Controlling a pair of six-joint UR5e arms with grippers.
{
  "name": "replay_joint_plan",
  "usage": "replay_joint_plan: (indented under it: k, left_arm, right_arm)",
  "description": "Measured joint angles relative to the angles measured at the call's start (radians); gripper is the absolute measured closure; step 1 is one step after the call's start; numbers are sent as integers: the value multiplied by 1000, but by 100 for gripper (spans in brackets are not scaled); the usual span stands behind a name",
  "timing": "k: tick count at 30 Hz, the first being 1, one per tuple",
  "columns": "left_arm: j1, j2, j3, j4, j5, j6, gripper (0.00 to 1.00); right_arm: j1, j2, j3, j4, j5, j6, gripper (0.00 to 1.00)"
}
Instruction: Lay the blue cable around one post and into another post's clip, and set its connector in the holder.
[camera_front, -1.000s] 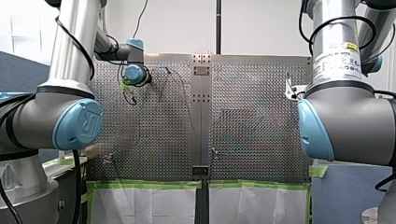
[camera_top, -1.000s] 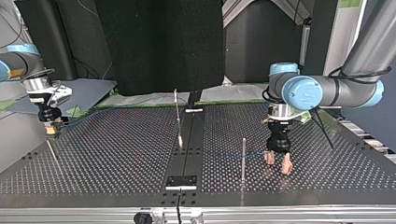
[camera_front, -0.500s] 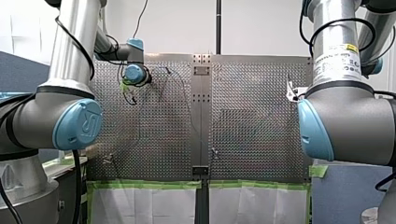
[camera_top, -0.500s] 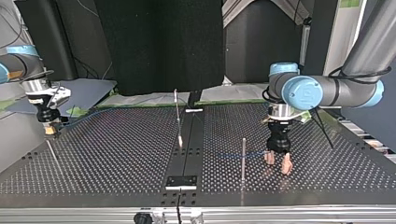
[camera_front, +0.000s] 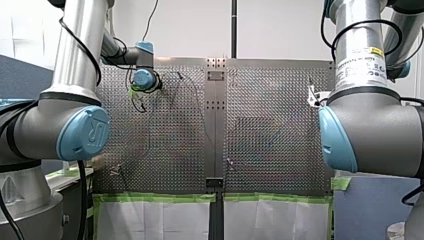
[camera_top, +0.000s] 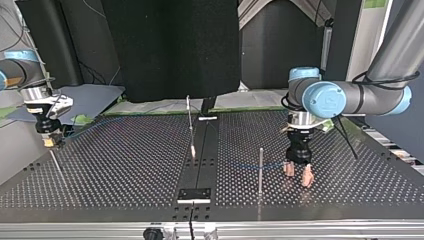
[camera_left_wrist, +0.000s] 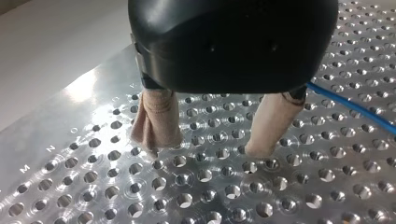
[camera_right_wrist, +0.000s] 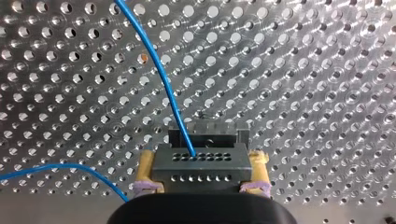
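Top view, left to right, everything placed off the upright post (camera_top: 260, 167).

Far left of that post, out at the counter (camera_top: 125, 165) edge: my right pincer (camera_top: 49, 141), lifted clear of the surface. The right wrist view shows it clamped on the connector (camera_right_wrist: 201, 163), a yellow pad on each end. That makes sense: an end grip leaves the front face free, so the blue cable (camera_right_wrist: 163, 79) exits straight ahead without a kink. It also holds the connector square for seating. It is not in the holder yet.

Between that pincer and the upright post: the slanted post (camera_top: 190, 125), over the centre rail (camera_top: 202, 150). I see no cable on it. Nearer the camera on the same rail sits a small plate (camera_top: 195, 194); I can't tell if that's the holder.

At the upright post: the cable crosses it about midway up. I can't tell which side it passes, so the wrap is unconfirmed.

Just right of the post: my left pincer (camera_top: 297, 175), beige fingers spread, nothing between them, tips down at the counter. The left wrist view has the cable running just beside one finger, not inside the gap. My read is that it sits low by the post to catch or steer the cable there, with the right arm managing slack from the connector end.

Judgement: routing isn't done and the connector isn't seated.
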Motion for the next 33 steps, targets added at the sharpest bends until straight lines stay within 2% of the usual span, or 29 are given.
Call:
replay_joint_plan:
  k: [8,13,22,33]
  left_arm:
    - [3,0,0,1,1,0,0]
    - [4,0,0,1,0,0,0]
    - [6,0,0,2,2,0,0]
    - [9,0,0,2,2,0,0]
  right_arm:
    - [0,1,-1,0,13,3,70]
    - [4,1,-1,1,26,3,70]
    - [13,1,-1,-3,32,4,70]
    - [18,4,-1,-17,38,22,70]
